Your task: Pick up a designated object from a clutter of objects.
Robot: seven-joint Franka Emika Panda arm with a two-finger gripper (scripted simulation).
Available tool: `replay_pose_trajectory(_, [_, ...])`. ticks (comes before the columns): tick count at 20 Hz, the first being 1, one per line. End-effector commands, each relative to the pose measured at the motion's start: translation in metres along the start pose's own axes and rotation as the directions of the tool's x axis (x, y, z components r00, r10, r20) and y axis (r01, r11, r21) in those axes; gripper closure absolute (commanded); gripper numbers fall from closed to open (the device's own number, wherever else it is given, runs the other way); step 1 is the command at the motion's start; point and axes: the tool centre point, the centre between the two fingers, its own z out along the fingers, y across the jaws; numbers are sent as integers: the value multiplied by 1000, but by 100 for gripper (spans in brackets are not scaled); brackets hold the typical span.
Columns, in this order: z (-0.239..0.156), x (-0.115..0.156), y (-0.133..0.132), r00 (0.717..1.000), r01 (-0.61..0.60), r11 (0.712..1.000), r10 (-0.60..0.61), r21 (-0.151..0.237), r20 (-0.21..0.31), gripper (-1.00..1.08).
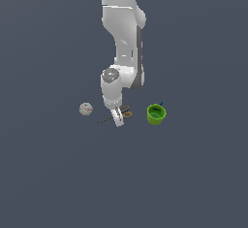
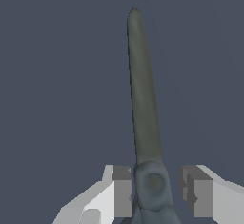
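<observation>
The scissors point(image 1: 125, 113) lie flat on the grey floor, orange loop handles toward the exterior view's right and thin dark blades running toward its left. My gripper point(image 1: 117, 120) is lowered right over them. In the wrist view the closed grey blades point(image 2: 143, 99) stretch away from the pivot screw, which sits between my two fingers. The gripper point(image 2: 156, 192) is open: one finger point(image 2: 122, 192) is nearly against the pivot, while a gap remains on the other side. The handles are hidden in the wrist view.
A whitish ball with red marks point(image 1: 85, 108) rests on the exterior view's left of the scissors. A bright green cup point(image 1: 156, 114) stands upright on their right. The arm's white links rise above the scissors.
</observation>
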Motion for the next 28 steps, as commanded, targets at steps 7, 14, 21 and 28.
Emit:
replay_pose_trajectory(7, [1,0,0,1000,0,1000,0,0,0,108])
replay_pose_trajectory(14, [-5,1,1,1000,0,1000,0,1,0,108])
replay_pose_trajectory(21, [-29,5,5,1000,0,1000,0,1,1,108])
replay_pose_trajectory(28, [-72,13,13,1000,-1,1000,1,2,1,108])
